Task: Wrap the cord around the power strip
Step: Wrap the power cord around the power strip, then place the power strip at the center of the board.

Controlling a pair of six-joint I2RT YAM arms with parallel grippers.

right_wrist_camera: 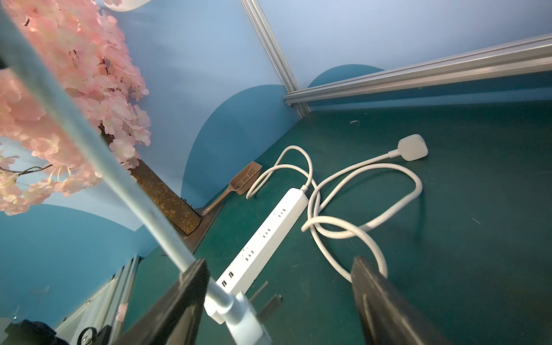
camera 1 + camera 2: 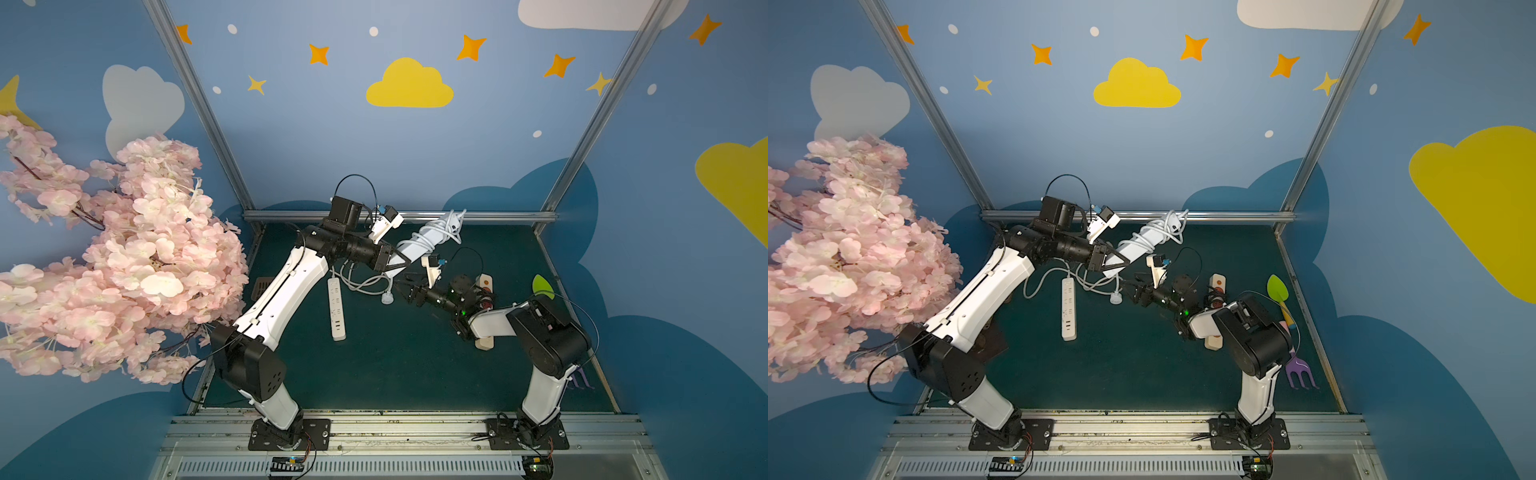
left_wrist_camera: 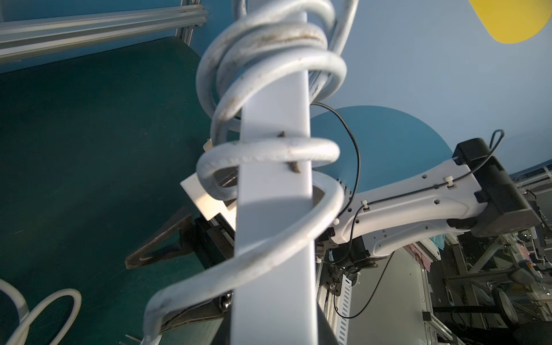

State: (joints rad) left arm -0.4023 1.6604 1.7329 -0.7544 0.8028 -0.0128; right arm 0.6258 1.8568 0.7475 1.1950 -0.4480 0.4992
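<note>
The power strip [image 2: 417, 245] is pinched at one end by the left gripper [image 2: 397, 264] and is held tilted above the bench [image 2: 395, 365], reaching away from that gripper. The cord [image 3: 268, 149] is wound in several loose turns around the strip, beyond the fingers. The right gripper [image 1: 277, 277] is spread wide near the left one. The plug [image 1: 239, 316] is seen between its jaws, unpinched and close to one finger. A second power strip [image 1: 268, 233] is laid flat on the bench beyond the right gripper.
</note>
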